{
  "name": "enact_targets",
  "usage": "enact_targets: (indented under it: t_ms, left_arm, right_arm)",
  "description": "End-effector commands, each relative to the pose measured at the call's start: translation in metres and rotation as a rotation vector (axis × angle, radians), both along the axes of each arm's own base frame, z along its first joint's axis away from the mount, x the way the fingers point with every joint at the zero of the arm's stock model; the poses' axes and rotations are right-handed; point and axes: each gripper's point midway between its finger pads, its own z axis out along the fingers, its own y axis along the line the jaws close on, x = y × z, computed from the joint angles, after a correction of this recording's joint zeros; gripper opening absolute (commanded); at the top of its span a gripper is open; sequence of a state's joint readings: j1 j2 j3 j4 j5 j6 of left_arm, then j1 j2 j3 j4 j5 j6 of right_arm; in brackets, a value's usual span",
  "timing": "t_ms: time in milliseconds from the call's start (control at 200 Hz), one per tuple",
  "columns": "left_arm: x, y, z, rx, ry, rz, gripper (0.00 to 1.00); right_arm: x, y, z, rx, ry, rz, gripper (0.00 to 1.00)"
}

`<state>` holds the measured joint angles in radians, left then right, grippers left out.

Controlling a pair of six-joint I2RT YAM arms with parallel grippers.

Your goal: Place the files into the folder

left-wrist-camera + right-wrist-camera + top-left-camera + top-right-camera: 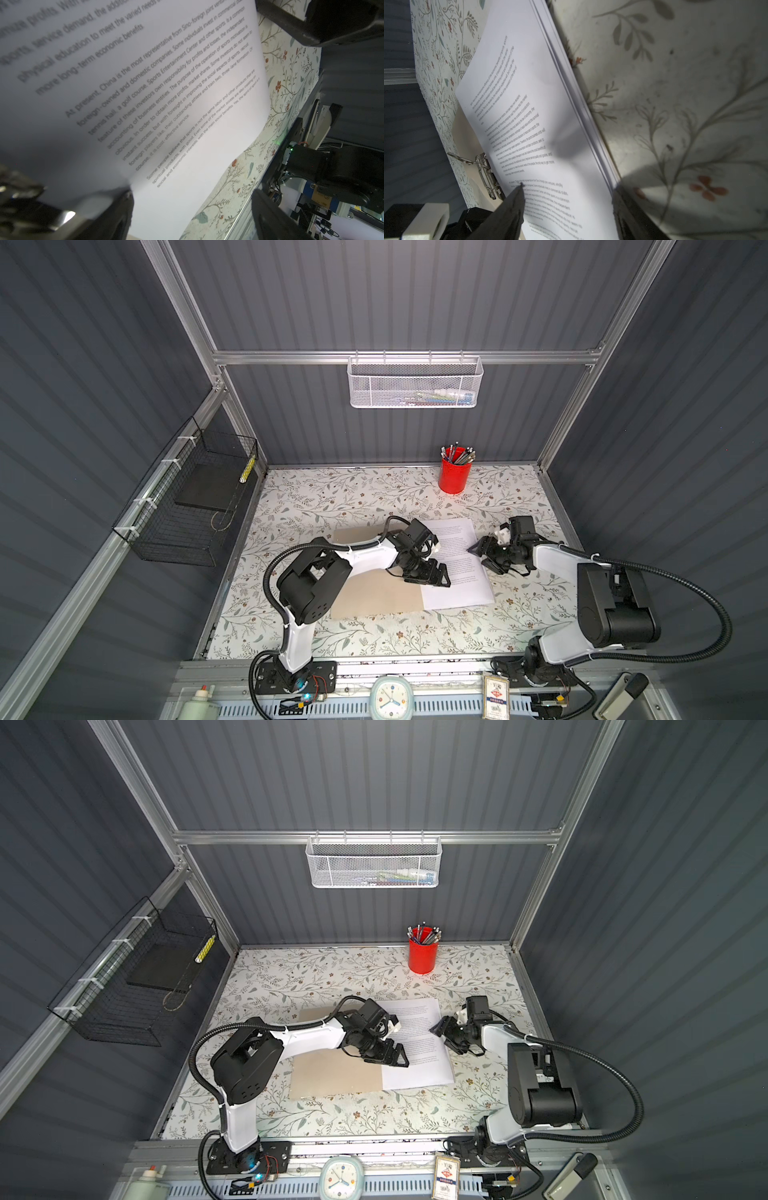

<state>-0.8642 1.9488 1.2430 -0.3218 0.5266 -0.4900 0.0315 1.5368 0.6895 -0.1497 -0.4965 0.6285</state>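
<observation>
overall, work surface = table (374, 497) w/ a leaf-and-flower print cover, boxed in by grey ribbed walls (104, 364) and an alu frame. rear rail (291, 357) carries a white basket (415, 385); contents too small to tell. left wall carries a black wire basket (187, 526) holding a flat black slab (208, 489). red cup (455, 479) of pens stands at the rear, right of ctr. front ledge, l to r: bottle (199, 701), clock (390, 699), card box (496, 695).

folder (374, 597) lies open and flat at table ctr, tan inner face up. files (457, 572) lie as one stack just right of that face, text up. in the right wrist view the stack's inner edge sits just beside the metal clip (485, 172) on the spine, and the sheet edges fan slightly on the outer side. whether a tan leaf lies under the stack: cannot tell.

left arm: base front-left, elbow high, forearm runs across the folder toward the stack, wrist pitched down. left gripper (428, 578) hangs over the stack's left edge, jaws spread wide, nothing gripped. in the left wrist view the top sheet fills the space between the fingers (116, 207); near part blurred.

right arm: base front-right, forearm reaches left, low over the table. right gripper (482, 559) straddles the stack's right edge, jaws part open, gap far wider than the stack. one fingertip (519, 187) rests on the top sheet; the other sits at the stack's outer edge, at table level.
</observation>
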Motion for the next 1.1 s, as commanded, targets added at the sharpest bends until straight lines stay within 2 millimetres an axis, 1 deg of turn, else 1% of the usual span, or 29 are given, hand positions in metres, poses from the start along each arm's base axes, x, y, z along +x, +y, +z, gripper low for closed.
enact_targets:
  t_ms: [0, 115, 235, 295, 415, 510, 585, 655, 775, 900, 991, 1051, 1096]
  left_arm:
    - [-0.008, 0.007, -0.022, 0.068, 0.054, 0.001, 0.90]
    - [-0.006, 0.002, -0.019, 0.050, 0.056, 0.002, 0.90]
    - [-0.001, -0.005, -0.013, 0.022, 0.052, 0.003, 0.90]
    - [0.001, -0.007, -0.014, 0.024, 0.050, 0.004, 0.90]
    - [0.001, -0.005, -0.018, 0.046, 0.050, 0.006, 0.90]
    - [-0.001, 0.000, -0.023, 0.064, 0.053, 0.005, 0.90]
    - [-0.003, 0.003, -0.026, 0.074, 0.056, 0.006, 0.90]
    - [-0.004, 0.004, -0.029, 0.080, 0.059, 0.008, 0.90]
    - [-0.005, 0.006, -0.030, 0.083, 0.058, 0.011, 0.90]
    - [-0.006, 0.008, -0.032, 0.091, 0.059, 0.009, 0.90]
    - [-0.006, 0.009, -0.033, 0.095, 0.059, 0.008, 0.90]
    - [-0.006, 0.010, -0.035, 0.098, 0.061, 0.009, 0.90]
    - [-0.006, 0.010, -0.035, 0.097, 0.062, 0.010, 0.90]
  right_arm:
    - [-0.008, 0.008, -0.004, 0.052, 0.028, 0.014, 0.68]
    - [-0.009, 0.009, 0.000, 0.061, 0.017, 0.015, 0.68]
    - [-0.010, 0.015, 0.006, 0.097, 0.001, 0.032, 0.67]
    - [-0.010, 0.017, 0.009, 0.106, -0.004, 0.041, 0.67]
    - [-0.012, 0.020, 0.016, 0.091, -0.021, 0.064, 0.67]
    - [-0.014, 0.017, 0.020, 0.030, -0.031, 0.082, 0.67]
    - [-0.013, 0.018, 0.025, 0.006, -0.047, 0.099, 0.62]
    - [-0.011, 0.021, 0.030, 0.003, -0.061, 0.116, 0.60]
    - [-0.009, 0.026, 0.033, 0.009, -0.063, 0.137, 0.53]
    - [-0.009, 0.030, 0.034, -0.002, -0.070, 0.153, 0.38]
    - [-0.008, 0.037, 0.037, 0.028, -0.080, 0.176, 0.36]
    - [-0.008, 0.039, 0.039, 0.046, -0.082, 0.179, 0.26]
    - [-0.008, 0.040, 0.040, 0.048, -0.092, 0.182, 0.25]
